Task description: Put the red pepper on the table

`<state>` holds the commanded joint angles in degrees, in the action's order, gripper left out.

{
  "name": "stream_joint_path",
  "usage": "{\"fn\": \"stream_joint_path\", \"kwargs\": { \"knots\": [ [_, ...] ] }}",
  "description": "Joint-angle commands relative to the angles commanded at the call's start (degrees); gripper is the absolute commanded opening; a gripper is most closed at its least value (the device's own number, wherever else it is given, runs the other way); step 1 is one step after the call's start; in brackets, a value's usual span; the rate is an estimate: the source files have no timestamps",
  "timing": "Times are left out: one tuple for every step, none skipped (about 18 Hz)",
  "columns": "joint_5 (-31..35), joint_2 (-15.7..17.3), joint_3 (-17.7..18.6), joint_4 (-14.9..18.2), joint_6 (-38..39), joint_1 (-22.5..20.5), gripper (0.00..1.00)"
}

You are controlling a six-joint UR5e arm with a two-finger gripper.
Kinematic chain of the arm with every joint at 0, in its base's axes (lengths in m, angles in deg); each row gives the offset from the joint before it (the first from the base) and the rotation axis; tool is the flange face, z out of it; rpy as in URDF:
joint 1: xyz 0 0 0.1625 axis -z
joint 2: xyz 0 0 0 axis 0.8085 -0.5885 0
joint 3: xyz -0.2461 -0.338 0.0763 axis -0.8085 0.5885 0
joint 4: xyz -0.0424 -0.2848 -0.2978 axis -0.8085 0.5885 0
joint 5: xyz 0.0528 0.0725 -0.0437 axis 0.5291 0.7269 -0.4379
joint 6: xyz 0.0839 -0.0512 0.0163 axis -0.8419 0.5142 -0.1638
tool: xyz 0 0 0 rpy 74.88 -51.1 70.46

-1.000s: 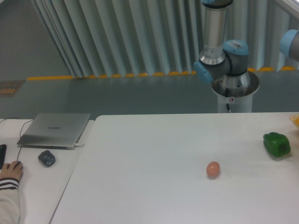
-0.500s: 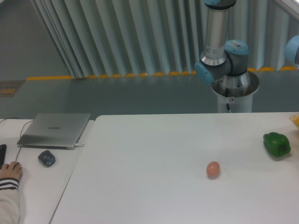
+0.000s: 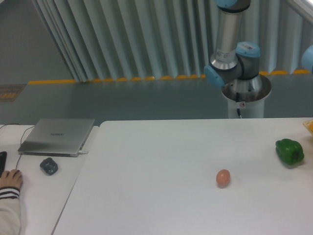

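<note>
The red pepper is out of view. The large white table point(image 3: 156, 181) fills the lower middle and right of the camera view. The arm's base and lower links point(image 3: 234, 63) stand behind the table's far edge at the right. A further blue joint point(image 3: 308, 56) shows at the right edge. The gripper is outside the frame, so I cannot see its jaws or whether it holds anything.
A green bell pepper point(image 3: 289, 151) lies near the table's right edge. A small brownish-orange egg point(image 3: 223, 177) lies right of the middle. A yellow object point(image 3: 309, 125) peeks in at the right edge. A smaller desk at left holds a laptop point(image 3: 57, 136), a mouse point(image 3: 48, 166) and a person's hand point(image 3: 10, 179).
The upright arm link has shifted slightly to the right, and the blue joint at the right edge has moved further out of the frame. The objects on the table have not moved.
</note>
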<state>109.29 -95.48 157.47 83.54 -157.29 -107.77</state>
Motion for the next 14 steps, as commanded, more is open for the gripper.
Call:
{"fn": "stream_joint_path", "kwargs": {
  "knots": [
    [0.00, -0.35, 0.00, -0.09, 0.00, -0.09, 1.00],
    [-0.09, -0.62, 0.00, -0.26, 0.00, -0.09, 1.00],
    [-0.09, -1.05, 0.00, -0.87, 0.00, -0.09, 1.00],
    [-0.09, -1.23, 0.00, -1.23, 0.00, -0.09, 1.00],
    [-0.09, -1.32, 0.00, -1.32, 0.09, -0.09, 1.00],
    [-0.09, -1.50, -0.09, -1.41, 0.17, -0.09, 1.00],
    [-0.09, -1.67, -0.17, -1.41, 0.18, -0.09, 1.00],
    [-0.09, -1.67, -0.26, -1.49, 0.18, 0.00, 1.00],
    [-0.09, -1.76, -0.26, -1.93, 0.18, -0.09, 1.00],
    [-0.09, -1.85, -0.26, -2.20, 0.09, 0.00, 1.00],
    [-0.09, -2.02, -0.26, -2.46, 0.09, -0.09, 1.00],
    [-0.17, -2.37, -0.26, -2.46, 0.09, -0.09, 1.00],
    [-0.09, -2.46, -0.26, -2.64, 0.09, -0.09, 1.00],
    [-0.09, -2.64, -0.26, -3.16, 0.09, -0.09, 1.00]
  ]
}}
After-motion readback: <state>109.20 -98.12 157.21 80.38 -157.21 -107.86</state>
